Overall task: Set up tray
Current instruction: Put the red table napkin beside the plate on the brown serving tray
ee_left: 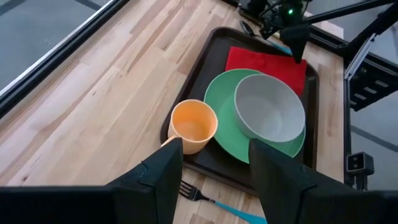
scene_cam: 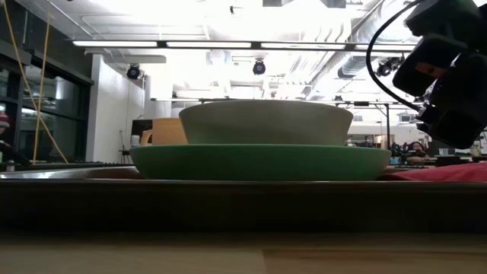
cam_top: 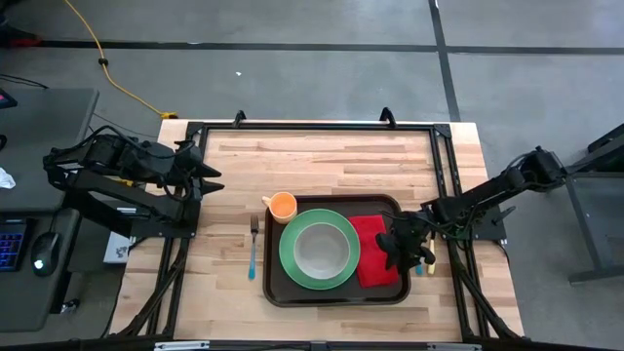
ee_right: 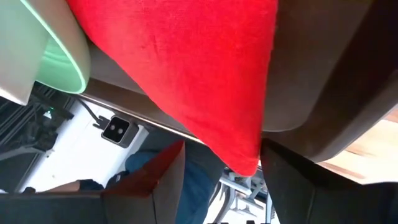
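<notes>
With the right gripper open over the napkin on the tray, the napkin seems next: it needs grasping by the open right gripper.

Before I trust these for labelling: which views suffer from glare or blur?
Low view: ceiling lights glare, bowl and green plate stay readable, near table edge soft. Right wrist view: red napkin too close, blurred. High view: evenly lit, tray clear.

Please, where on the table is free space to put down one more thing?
Free: the wide wood behind the tray, and the strip left of the fork. Crowded: the tray, filled by plate, bowl, cup, napkin, right gripper.
</notes>
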Controlling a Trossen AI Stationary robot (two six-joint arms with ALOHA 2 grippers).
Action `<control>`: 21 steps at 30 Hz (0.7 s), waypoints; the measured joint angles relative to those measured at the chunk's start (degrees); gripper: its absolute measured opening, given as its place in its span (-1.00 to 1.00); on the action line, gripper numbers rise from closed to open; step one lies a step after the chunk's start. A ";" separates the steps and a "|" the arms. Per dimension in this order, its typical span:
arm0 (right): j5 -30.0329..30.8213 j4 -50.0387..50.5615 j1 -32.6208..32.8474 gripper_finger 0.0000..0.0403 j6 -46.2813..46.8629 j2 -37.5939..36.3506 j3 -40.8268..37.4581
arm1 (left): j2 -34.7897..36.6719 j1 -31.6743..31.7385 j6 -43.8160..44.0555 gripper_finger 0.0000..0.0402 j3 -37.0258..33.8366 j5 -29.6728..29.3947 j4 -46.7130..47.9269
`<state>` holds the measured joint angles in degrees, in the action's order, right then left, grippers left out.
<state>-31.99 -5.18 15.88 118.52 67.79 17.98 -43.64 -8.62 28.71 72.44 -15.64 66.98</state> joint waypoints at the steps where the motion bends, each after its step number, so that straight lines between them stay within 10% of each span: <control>1: 0.01 0.04 0.00 -0.07 0.00 0.00 0.00 | 0.00 -0.02 0.00 0.05 0.00 0.00 0.08; 11: -0.71 -0.68 -0.02 -0.11 -0.02 2.22 0.00 | 0.00 -0.01 0.02 0.05 0.00 -1.33 0.03; 21: 0.17 -7.84 -0.02 -0.62 -0.44 6.31 -0.02 | 0.00 0.00 0.02 0.05 0.00 -1.94 0.02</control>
<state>-31.81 -13.02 15.86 118.08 74.10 17.96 -43.64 -8.62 28.73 72.44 -17.58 67.00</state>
